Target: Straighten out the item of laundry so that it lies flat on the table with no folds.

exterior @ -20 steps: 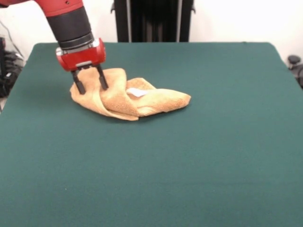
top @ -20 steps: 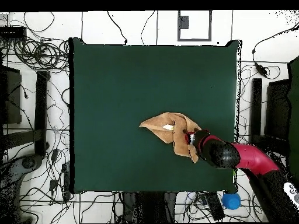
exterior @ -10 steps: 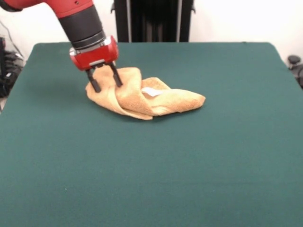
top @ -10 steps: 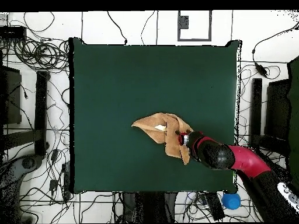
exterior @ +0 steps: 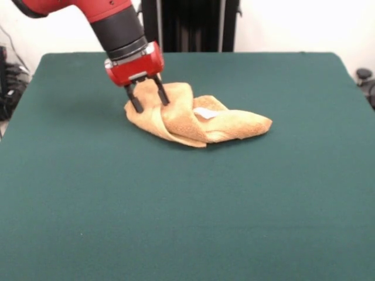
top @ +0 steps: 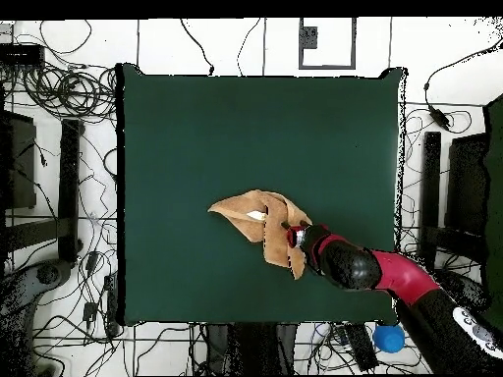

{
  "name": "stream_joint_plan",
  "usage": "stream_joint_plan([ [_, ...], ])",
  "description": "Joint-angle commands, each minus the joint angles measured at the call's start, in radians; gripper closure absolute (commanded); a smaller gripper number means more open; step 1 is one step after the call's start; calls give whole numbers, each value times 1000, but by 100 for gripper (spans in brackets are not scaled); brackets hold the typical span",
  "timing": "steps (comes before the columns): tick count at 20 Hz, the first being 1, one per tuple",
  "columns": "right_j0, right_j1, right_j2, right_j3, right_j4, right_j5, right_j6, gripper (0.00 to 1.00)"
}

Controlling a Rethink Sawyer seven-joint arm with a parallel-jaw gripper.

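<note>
The tan-orange towel (exterior: 199,123) lies crumpled and folded over itself on the green table (exterior: 234,199), about midway across in the front view. Its white tag (exterior: 203,113) shows on top. My gripper (exterior: 149,104) comes down from the upper left, and its two dark fingers (exterior: 135,105) grip a raised fold at the towel's left end. In the overhead view the towel (top: 251,211) lies a little below the middle of the table (top: 216,128), with the gripper (top: 292,236) at its lower right end.
The black pedestal (exterior: 187,23) stands behind the table's far edge. Cables and stands (top: 59,98) ring the table in the overhead view, and a blue ball (top: 389,338) sits past the table's lower right corner. Wide green cloth surrounds the towel.
The gripper has moved to the right in the front view, and the towel has slid along with it. The towel's folded shape is about the same.
</note>
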State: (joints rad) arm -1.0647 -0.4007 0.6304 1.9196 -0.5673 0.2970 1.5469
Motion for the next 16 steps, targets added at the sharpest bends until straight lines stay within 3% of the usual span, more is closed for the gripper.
stream_joint_plan([
  [1,105,106,-52,159,44,0,181,0],
  [16,177,65,-140,193,75,-147,202,0],
])
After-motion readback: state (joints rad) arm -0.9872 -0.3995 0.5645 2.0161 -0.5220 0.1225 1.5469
